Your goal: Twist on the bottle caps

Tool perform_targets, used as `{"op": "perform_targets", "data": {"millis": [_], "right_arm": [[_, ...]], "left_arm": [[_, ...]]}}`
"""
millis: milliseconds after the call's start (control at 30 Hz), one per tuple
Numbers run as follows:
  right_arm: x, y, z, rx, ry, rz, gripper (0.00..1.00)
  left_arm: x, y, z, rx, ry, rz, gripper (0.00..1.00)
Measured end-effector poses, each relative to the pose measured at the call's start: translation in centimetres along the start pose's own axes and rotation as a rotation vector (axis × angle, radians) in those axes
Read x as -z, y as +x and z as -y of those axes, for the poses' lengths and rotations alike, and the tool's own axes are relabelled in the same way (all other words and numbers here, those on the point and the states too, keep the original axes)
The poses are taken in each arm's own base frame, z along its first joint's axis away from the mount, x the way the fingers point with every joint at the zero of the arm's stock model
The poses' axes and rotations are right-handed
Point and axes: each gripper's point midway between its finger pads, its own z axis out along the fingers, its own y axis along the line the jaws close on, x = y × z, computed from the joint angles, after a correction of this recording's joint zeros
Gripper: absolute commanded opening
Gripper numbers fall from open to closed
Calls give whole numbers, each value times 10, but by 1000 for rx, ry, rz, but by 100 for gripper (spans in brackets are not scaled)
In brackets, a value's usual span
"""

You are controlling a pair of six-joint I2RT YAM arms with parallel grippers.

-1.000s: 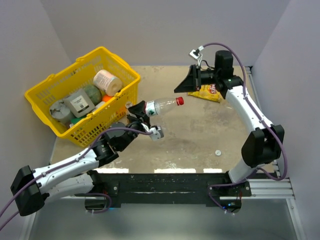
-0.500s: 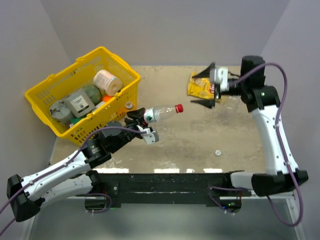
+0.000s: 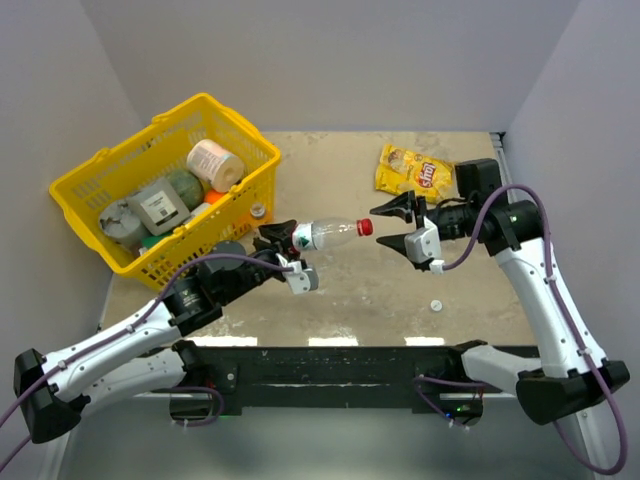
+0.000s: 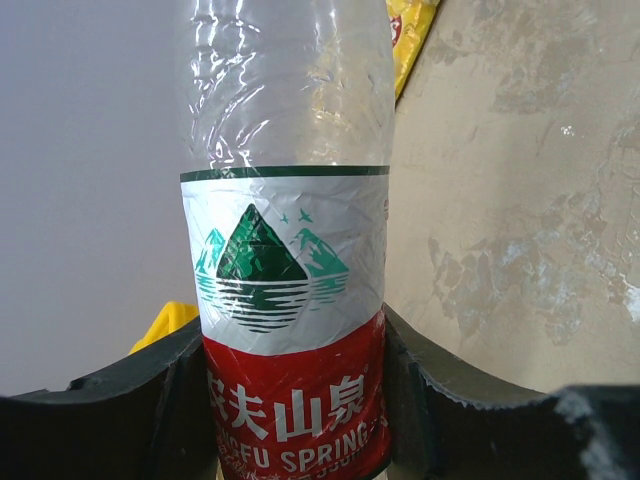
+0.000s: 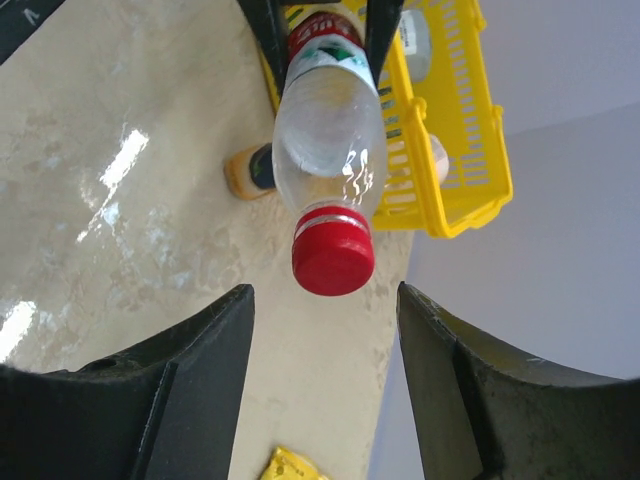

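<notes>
My left gripper [image 3: 288, 250] is shut on the labelled body of a clear plastic bottle [image 3: 328, 233] and holds it above the table, neck pointing right. The wrist view shows the bottle [image 4: 285, 250] between both fingers [image 4: 440, 400]. A red cap [image 3: 366, 227] sits on the bottle's neck. My right gripper [image 3: 386, 227] is open, just right of the cap. In its wrist view the red cap [image 5: 333, 252] lies between the spread fingertips [image 5: 235, 310], touching neither. A white cap [image 3: 436, 304] lies on the table at the near right.
A yellow basket [image 3: 100, 165] full of goods stands at the back left; it also shows in the right wrist view [image 5: 470, 130]. A small round thing [image 3: 259, 210] lies beside it. A yellow snack bag [image 3: 415, 170] lies at the back right.
My right arm has swung from over the snack bag down and left, so its open gripper now faces the red cap. The left gripper has shifted the bottle slightly toward the near side.
</notes>
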Motion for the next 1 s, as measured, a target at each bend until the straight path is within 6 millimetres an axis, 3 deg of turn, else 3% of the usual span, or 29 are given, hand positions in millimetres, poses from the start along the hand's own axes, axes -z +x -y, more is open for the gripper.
{"op": "perform_targets", "data": {"millis": [133, 267, 500, 667, 733, 800, 1000], "right_arm": [[-7, 9, -5, 15, -37, -12, 61], [-9, 5, -6, 25, -43, -4, 59], [-8, 0, -4, 45, -35, 0, 43], [-10, -4, -6, 71, -49, 8, 38], [-10, -3, -8, 77, -54, 7, 23], [-10, -3, -9, 77, -58, 5, 0], [-11, -3, 0, -56, -32, 6, 0]], "left_arm": [[-2, -5, 1, -6, 14, 22, 0], [-6, -10, 3, -10, 32, 42, 0], [-9, -11, 5, -15, 43, 53, 0], [-10, -13, 3, -15, 33, 61, 0], [-11, -13, 4, -15, 36, 59, 0], [-12, -13, 4, -14, 38, 60, 0], [-15, -12, -1, -16, 10, 50, 0]]}}
